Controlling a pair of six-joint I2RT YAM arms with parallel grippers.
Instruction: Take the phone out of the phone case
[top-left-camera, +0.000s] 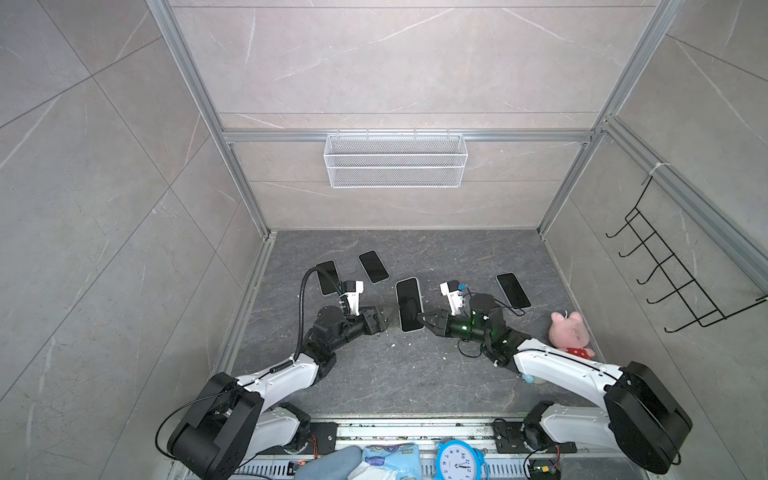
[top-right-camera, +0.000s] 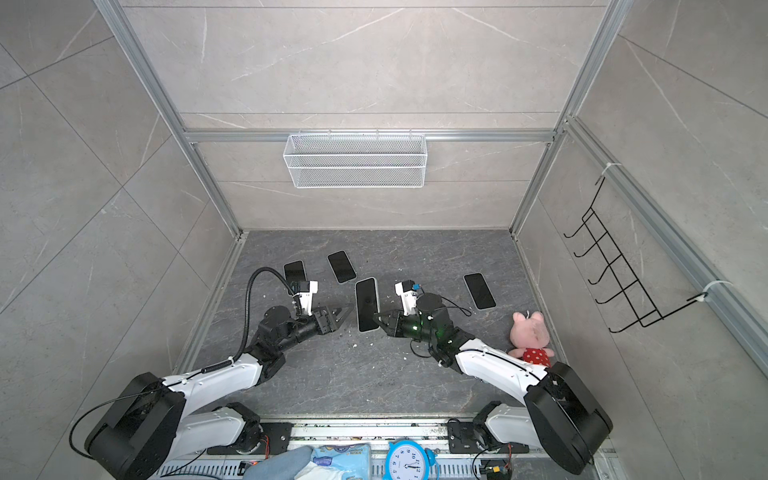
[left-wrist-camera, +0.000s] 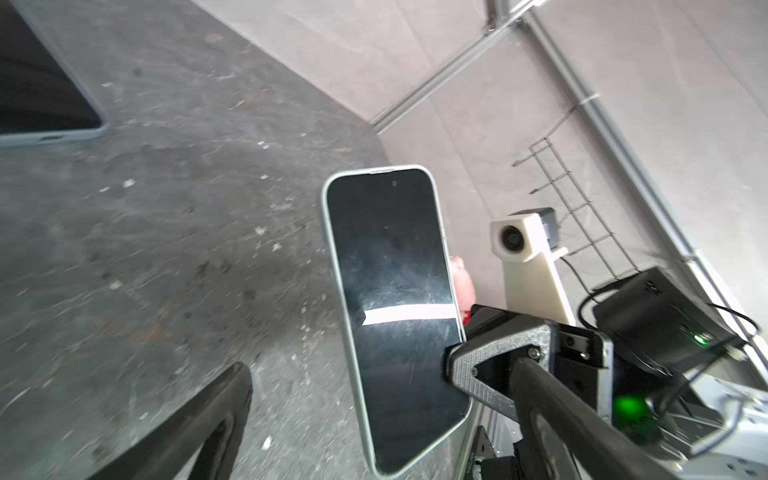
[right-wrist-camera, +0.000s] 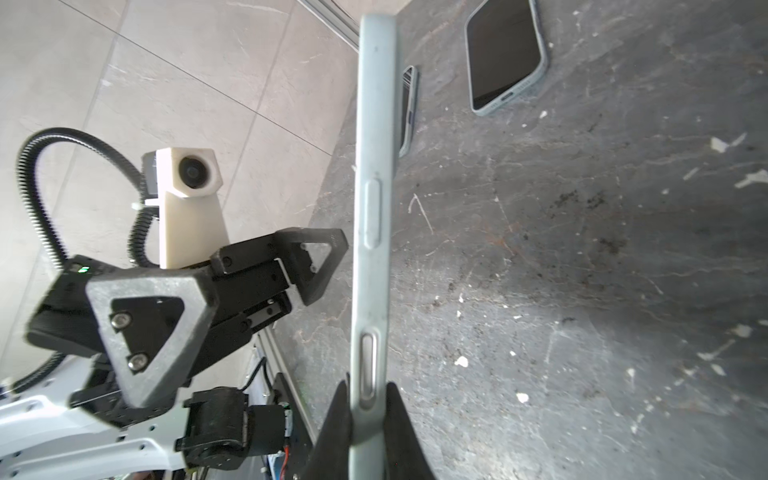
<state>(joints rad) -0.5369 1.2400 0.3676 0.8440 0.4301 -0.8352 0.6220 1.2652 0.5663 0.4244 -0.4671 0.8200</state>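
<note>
Phone in pale phone case, mid-table, held above the tabletop. Long axis 12–6, earpiece end at 12, screen up. Right gripper clamps its long side at 4 o'clock. Left gripper at 9, jaws wide, empty.

Grey marble walls, dark stone floor.

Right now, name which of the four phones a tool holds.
The middle phone, pale-cased, clamped in the right tool; the other three lie flat on the floor.
</note>
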